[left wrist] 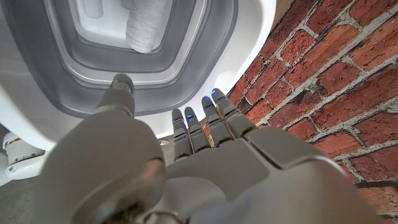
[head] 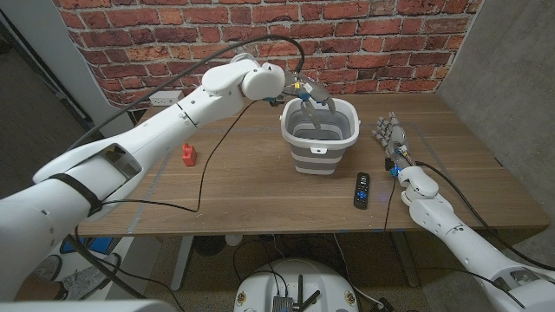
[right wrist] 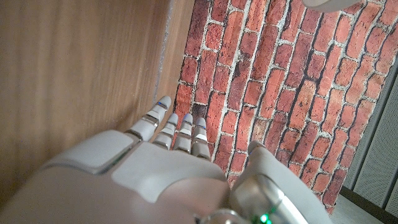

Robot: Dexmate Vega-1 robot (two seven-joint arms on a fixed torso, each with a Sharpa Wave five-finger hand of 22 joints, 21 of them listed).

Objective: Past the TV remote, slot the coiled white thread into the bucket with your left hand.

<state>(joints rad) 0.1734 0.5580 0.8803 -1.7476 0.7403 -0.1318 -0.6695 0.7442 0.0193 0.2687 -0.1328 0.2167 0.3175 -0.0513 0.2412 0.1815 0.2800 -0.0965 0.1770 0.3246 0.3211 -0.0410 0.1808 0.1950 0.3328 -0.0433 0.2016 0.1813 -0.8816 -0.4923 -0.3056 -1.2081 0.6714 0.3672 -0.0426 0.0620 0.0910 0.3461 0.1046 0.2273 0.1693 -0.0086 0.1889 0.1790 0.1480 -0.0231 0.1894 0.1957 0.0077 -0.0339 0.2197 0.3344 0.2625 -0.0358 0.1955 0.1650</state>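
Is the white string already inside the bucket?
Yes, in the left wrist view the coiled white thread lies inside the bucket, and the left hand above it holds nothing.

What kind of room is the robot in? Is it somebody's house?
Probably a robot lab or workshop, not a house. There's a wooden table against a brick wall, a power strip, and loose cables on the floor.

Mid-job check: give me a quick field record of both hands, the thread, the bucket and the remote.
left hand: over the bucket's mouth, fingers apart, holding nothing
coiled white thread: lying inside the bucket
white and grey collapsible bucket: upright at mid table
black TV remote: on the table, beside the bucket toward the robot's right
right hand: at the table's right side, empty
small red object: on the table's left part
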